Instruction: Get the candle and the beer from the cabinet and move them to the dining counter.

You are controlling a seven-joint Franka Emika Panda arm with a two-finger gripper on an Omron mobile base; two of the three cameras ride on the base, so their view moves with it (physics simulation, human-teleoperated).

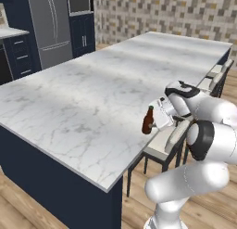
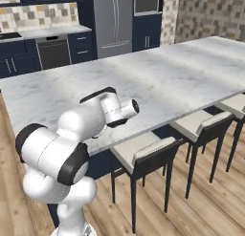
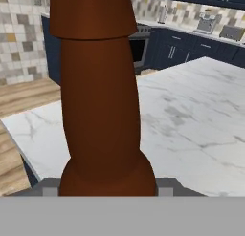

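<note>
A: Where is the small brown glass beer bottle with the green cap (image 1: 148, 121)?

B: Upright above the near edge of the long white, grey-veined marble surface on the navy base (image 1: 92, 98); in the left base view it is just in front of the white arm's hand (image 1: 157, 119), by the edge where the pale-seated dark-framed stools (image 2: 155, 156) line up.

A: Is the hand closed on it?

B: The hand sits right against the bottle, level with its body; in the hand view the brown glass rises very close, straight ahead, between the two grey finger tips (image 3: 50, 186) at the bottom; the jaws stand partly apart, about as wide as the bottle; they hold the glass.

A: Is the bottle resting on the surface or lifted?

B: Lifted; its base is held up above the marble at the edge.

A: Anything else around?

B: In the right base view the arm bends low over the near edge; behind the surface stand a steel fridge (image 2: 114, 21) and navy base cabinets (image 2: 79, 46); a mosaic tile wall (image 1: 176, 12) runs along the back.
</note>
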